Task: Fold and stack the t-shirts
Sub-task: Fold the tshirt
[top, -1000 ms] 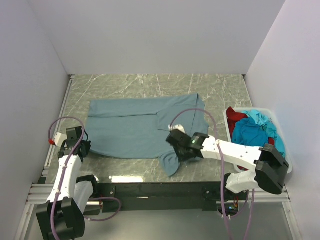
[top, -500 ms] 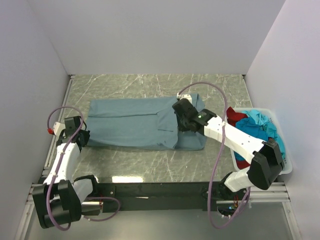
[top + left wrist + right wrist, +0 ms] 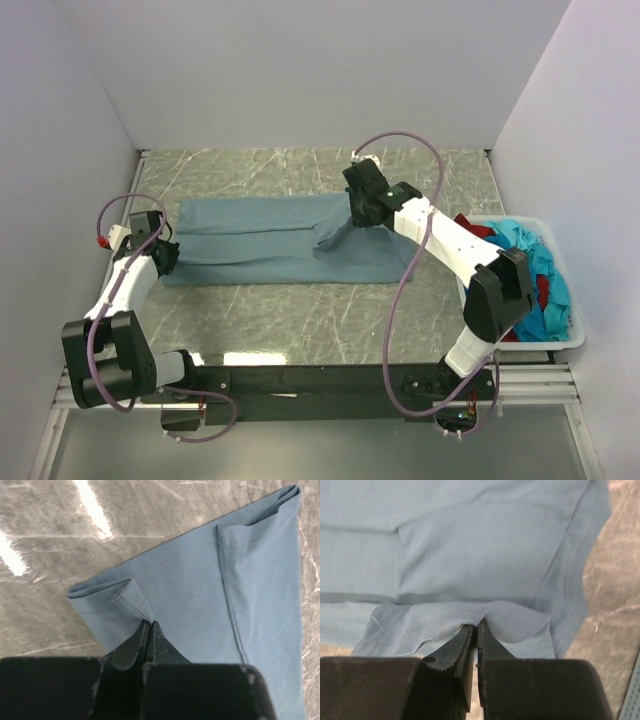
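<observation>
The left gripper point(image 3: 148, 622) has its two black fingers pressed together with no gap, and between them it pinches a small rolled fold at the hem corner of the muted grey-blue t-shirt point(image 3: 210, 590), a soft plain cloth. In the top view this gripper point(image 3: 165, 255) sits at the 9 o'clock end of the shirt, low above the table.

The right gripper point(image 3: 476, 622) is also fully closed, and it holds a thin edge of the same cloth, which rises in a little ridge on both sides of the tips. In the top view it point(image 3: 365, 205) stands at about 1 o'clock of the shirt, at its far right corner.

The muted grey-blue t-shirt point(image 3: 270, 245) lies folded into a long flat band in the middle of the grey-green marble-patterned table point(image 3: 300, 310), stretched between the two grippers from 9 o'clock to 3 o'clock.

At 3 to 4 o'clock of the table stands a white plastic bin point(image 3: 520, 343). Inside it lie a bright turquoise-blue t-shirt point(image 3: 545, 275) and a dark red t-shirt point(image 3: 470, 226), both crumpled. The right arm passes over the bin's left side.
</observation>
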Action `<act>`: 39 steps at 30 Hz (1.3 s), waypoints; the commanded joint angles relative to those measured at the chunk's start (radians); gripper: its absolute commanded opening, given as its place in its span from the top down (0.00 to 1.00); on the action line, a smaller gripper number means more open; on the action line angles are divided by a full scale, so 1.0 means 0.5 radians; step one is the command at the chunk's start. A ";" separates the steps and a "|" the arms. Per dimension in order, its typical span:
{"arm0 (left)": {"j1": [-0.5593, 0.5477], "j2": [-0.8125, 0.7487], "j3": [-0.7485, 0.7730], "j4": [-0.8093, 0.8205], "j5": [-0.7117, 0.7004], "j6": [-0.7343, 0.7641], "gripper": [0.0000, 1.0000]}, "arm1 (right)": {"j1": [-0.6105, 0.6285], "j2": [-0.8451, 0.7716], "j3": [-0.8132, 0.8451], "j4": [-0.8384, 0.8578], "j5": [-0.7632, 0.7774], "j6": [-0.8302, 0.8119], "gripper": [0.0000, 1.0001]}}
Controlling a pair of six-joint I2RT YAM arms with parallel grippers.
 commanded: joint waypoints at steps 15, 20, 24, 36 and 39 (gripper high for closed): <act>0.006 0.421 0.319 0.253 0.018 -0.007 0.41 | -0.204 0.538 0.713 -0.063 -0.147 -0.189 0.94; 0.013 0.624 0.567 0.144 0.052 0.132 0.01 | -0.256 0.768 0.936 -0.032 -0.153 -0.192 0.91; 0.006 0.704 0.608 0.207 0.166 0.165 0.01 | -0.318 0.943 1.142 0.005 -0.214 -0.183 0.89; 0.006 0.517 0.623 0.275 0.150 0.190 0.01 | -0.379 1.103 1.392 -0.078 -0.177 -0.174 0.16; 0.003 0.462 0.645 0.342 0.227 0.236 0.01 | -0.382 0.910 1.131 0.014 -0.233 -0.119 0.14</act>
